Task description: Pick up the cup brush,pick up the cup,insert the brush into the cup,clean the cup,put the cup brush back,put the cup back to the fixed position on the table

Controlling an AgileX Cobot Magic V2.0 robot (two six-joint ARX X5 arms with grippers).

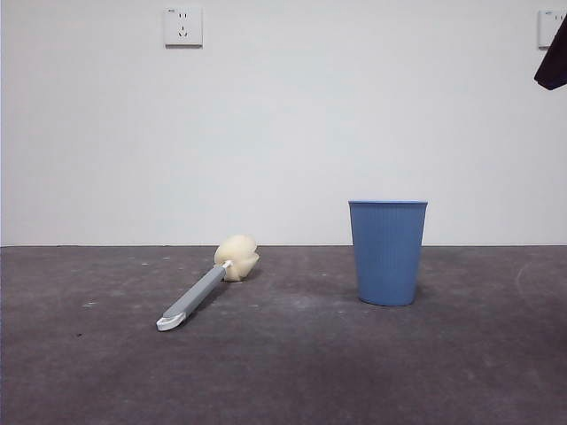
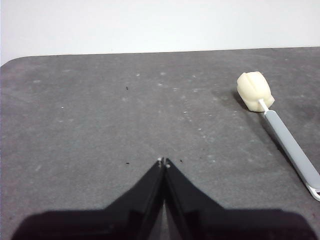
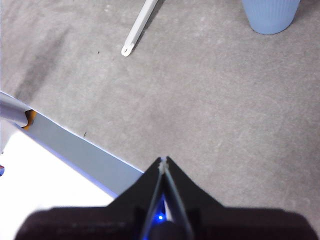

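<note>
The cup brush point(image 1: 206, 289) lies flat on the table point(image 1: 283, 372), left of centre, its cream sponge head toward the wall and its white tip toward the front. It also shows in the left wrist view point(image 2: 280, 127) and, handle only, in the right wrist view point(image 3: 140, 27). The light blue ribbed cup point(image 1: 387, 252) stands upright right of centre; its base shows in the right wrist view point(image 3: 271, 15). My left gripper point(image 2: 163, 162) is shut and holds nothing, well apart from the brush. My right gripper point(image 3: 163, 160) is shut and holds nothing, above the table's front edge.
A black arm tip point(image 1: 553, 62) shows at the top right corner of the front view. The table's front edge point(image 3: 85, 150) runs below my right gripper. A white wall with a socket point(image 1: 182, 27) stands behind the table.
</note>
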